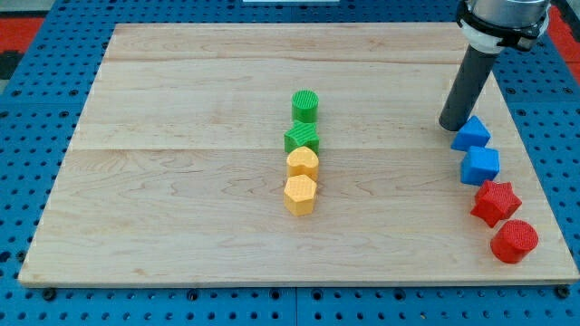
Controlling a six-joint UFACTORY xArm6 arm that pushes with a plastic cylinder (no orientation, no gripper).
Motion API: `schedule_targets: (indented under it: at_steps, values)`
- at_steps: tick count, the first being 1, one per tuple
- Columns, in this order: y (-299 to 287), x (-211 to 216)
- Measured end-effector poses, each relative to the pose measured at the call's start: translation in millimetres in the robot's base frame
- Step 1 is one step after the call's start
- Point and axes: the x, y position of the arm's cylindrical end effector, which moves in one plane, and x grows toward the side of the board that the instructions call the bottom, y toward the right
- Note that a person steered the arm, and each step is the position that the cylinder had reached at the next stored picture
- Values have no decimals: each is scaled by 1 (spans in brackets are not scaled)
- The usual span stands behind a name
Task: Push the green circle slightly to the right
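The green circle (305, 105) stands near the middle of the wooden board (181, 181), at the top of a short column of blocks. Just below it, touching, is a green star (302, 139), then a yellow heart (303, 163) and a yellow hexagon (300, 194). My tip (452, 125) rests on the board far to the view's right of the green circle, right beside the upper left of a blue triangle-like block (471, 134). The rod rises up to the view's top right.
Along the board's right edge a column runs downward: a blue cube (480, 166), a red star (495, 202) and a red circle (515, 241). Blue pegboard (36, 136) surrounds the board.
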Motion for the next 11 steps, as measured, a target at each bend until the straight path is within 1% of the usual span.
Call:
schedule_targets:
  at_steps: [1, 2, 3, 4, 5, 6, 7, 8, 9, 10, 11]
  values:
    - [-37, 0]
    - [-90, 3]
    - [-123, 2]
    - [-121, -30]
    - [-137, -62]
    - [-214, -68]
    - [-257, -62]
    - [-233, -40]
    - [-194, -34]
    - [-183, -31]
    - [-157, -12]
